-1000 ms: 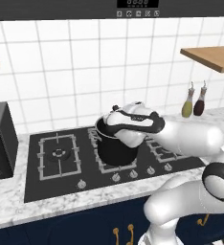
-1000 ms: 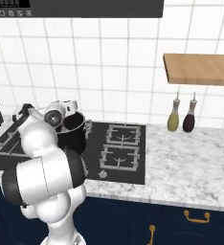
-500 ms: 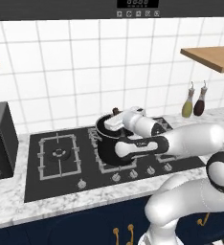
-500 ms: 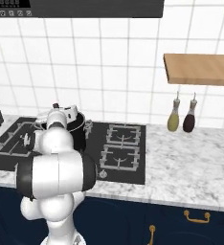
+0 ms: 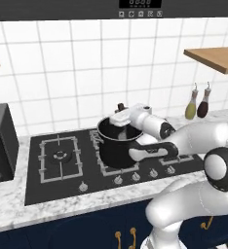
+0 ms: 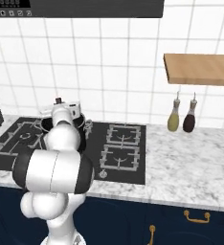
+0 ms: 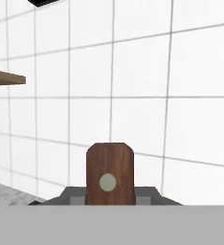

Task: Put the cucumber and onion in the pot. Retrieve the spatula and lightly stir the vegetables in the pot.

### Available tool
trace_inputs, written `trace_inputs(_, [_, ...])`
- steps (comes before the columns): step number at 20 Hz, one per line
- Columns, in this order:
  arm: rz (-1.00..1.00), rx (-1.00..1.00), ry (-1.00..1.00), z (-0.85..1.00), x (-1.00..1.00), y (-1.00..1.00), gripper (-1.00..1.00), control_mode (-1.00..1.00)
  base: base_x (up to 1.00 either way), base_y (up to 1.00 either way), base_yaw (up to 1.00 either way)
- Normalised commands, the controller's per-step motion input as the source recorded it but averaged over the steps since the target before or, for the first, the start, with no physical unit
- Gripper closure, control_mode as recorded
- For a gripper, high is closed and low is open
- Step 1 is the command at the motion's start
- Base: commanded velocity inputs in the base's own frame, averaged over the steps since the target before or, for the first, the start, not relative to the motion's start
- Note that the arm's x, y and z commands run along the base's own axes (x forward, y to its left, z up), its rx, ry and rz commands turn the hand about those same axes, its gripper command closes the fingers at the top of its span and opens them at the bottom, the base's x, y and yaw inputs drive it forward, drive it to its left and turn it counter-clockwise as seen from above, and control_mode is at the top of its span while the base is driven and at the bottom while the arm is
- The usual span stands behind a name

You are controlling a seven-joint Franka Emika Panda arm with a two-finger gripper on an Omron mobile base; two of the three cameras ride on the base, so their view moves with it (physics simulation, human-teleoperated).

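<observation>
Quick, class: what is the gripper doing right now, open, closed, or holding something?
Gripper: shut on the spatula handle, a brown wooden end with a pale dot, held over the pot.

Robot arm: glossy white rounded link shells joined by dark grey to black ring-shaped joints. Bulbous white base segment at the bottom. A black band runs along the forearm. White boxy end effector (image 5: pixel 122 115) housing with dark fittings.
</observation>
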Motion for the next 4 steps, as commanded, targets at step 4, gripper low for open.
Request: trace_inputs(4, [0.00, 0.00, -0.07, 0.29, 0.00, 0.00, 1.00, -1.00, 0.00, 0.00, 0.00])
